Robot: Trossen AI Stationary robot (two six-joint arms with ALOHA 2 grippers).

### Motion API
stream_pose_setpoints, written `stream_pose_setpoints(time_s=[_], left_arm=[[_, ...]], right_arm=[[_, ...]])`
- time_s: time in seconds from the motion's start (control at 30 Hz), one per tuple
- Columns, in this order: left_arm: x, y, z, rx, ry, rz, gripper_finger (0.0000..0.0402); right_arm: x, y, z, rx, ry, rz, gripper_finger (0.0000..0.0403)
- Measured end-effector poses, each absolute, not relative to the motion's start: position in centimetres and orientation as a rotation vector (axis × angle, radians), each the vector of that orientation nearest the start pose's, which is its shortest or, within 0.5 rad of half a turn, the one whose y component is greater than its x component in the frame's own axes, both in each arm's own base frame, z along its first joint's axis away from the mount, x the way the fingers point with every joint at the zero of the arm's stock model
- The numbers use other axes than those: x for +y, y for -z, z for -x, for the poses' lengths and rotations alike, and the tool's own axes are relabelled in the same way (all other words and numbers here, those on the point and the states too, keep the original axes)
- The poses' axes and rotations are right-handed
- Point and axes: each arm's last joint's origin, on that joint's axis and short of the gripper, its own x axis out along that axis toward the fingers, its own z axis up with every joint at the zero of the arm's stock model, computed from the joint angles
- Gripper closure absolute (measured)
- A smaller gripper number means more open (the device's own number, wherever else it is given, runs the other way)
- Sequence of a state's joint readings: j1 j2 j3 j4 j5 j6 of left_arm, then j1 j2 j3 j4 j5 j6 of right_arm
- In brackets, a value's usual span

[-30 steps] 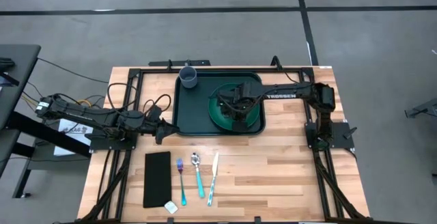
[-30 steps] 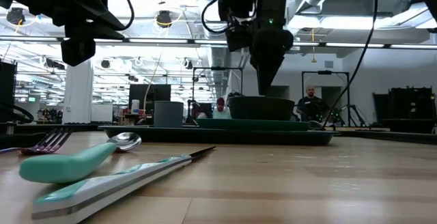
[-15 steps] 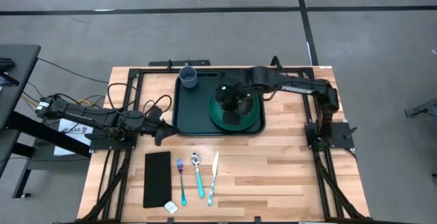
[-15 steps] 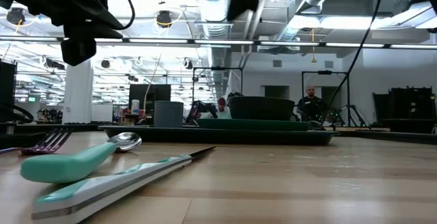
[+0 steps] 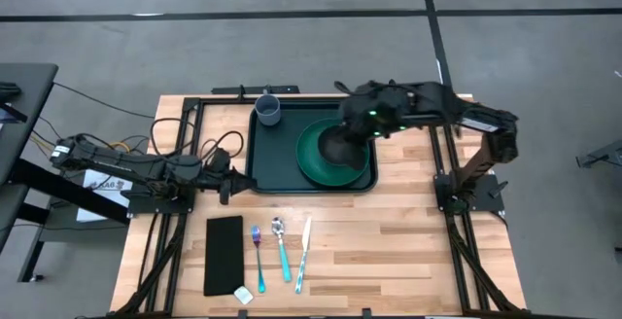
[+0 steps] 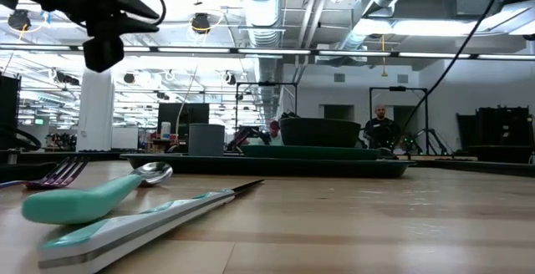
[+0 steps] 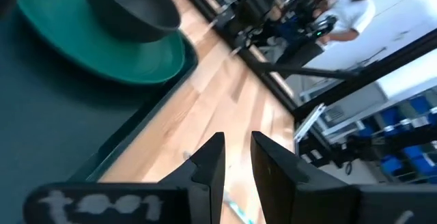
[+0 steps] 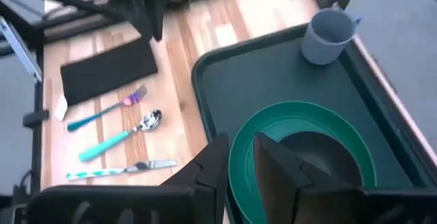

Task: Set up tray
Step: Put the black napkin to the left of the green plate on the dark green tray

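Observation:
The dark green tray (image 5: pixel 270 163) lies at the table's far middle. On it rests a round green plate (image 5: pixel 313 163) with a dark bowl (image 5: pixel 340 148) sitting in it, and a grey cup (image 5: pixel 268 111) stands in the tray's far left corner. My right gripper (image 8: pixel 239 152) hangs high above the plate and bowl (image 8: pixel 317 159), slightly open and holding nothing. It is out of the low view. My left gripper (image 5: pixel 226 189) waits, slightly open, beside the tray's near left corner (image 7: pixel 54 149).
Near the table's front edge lie a black napkin (image 5: pixel 224 254), a fork (image 5: pixel 257 246), a teal-handled spoon (image 5: pixel 282 251), a knife (image 5: pixel 303 253) and a small white packet (image 5: pixel 243 296). Bare wood shows at the table's near right. People stand in the room behind (image 6: pixel 380 128).
My right gripper has come off the bowl and risen straight out of the low view, drawing back toward the table's far right. The bowl stays upright on the plate in the tray.

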State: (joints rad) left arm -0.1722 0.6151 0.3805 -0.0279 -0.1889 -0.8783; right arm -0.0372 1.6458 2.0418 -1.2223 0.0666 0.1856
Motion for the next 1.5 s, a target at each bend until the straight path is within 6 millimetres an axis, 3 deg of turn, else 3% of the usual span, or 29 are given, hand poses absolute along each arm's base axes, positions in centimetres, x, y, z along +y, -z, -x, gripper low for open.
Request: stream_pose_setpoints(time_s=[0.23, 0.43, 0.7, 0.87, 1.0, 1.13, 1.33, 1.5], left_arm=[[-1.3, -24.5, -15.2, 0.09, -0.118, 0.764, 0.0342], [-0.9, -26.3, -15.2, 0.02, -0.11, 0.673, 0.0343], [-0.9, -32.1, -16.0, 0.363, -0.242, 0.485, 0.0343], [-0.9, -34.2, -16.9, 0.668, -0.349, 0.421, 0.0343], [-1.2, -32.5, -17.2, 1.007, -0.424, 0.452, 0.0343], [-2.7, -30.4, -17.8, 1.295, -0.358, 0.442, 0.0343], [-4.6, -27.3, -20.0, 1.517, -0.296, 0.356, 0.0339], [-5.4, -24.7, -22.0, 1.643, -0.323, 0.339, 0.0306]], right_arm=[[1.0, -45.5, -28.2, 0.721, 0.081, -0.085, 0.0339], [1.5, -44.0, -24.4, 0.521, 0.049, -0.131, 0.0339], [1.0, -38.9, -19.6, 0.104, -0.014, -0.31, 0.0339], [0.8, -35.3, -18.0, 0.032, -0.016, -0.419, 0.0339], [0.8, -33.6, -17.4, 0.064, -0.006, -0.465, 0.0339], [1.0, -33.2, -17.3, 0.095, -0.017, -0.444, 0.0339], [1.7, -33.1, -16.6, 0.133, -0.055, -0.403, 0.0339], [2.0, -33.2, -15.7, 0.142, -0.077, -0.401, 0.0339]])
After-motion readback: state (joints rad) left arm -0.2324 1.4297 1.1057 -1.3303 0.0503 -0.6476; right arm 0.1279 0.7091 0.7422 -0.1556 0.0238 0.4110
